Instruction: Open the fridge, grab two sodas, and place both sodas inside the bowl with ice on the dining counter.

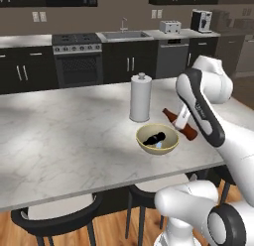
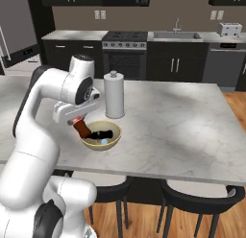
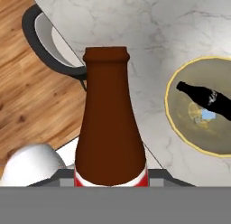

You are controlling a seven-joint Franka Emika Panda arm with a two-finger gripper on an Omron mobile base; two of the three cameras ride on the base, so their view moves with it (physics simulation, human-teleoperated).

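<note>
On the marble worktop (image 1: 64, 141) in the left base view, the tan bowl (image 1: 157, 139) already cradled the dark soda (image 1: 154, 138); the brown cola bottle (image 1: 179, 124), tilted, hung at its two o'clock. From the right base view, the pincer (image 2: 77, 121) pinched that glossy glass bottle above the bowl's nine o'clock rim. Seen from the hand view, pale ice (image 3: 207, 114) lay beneath the dark soda. One placement remained, I judged.
</note>
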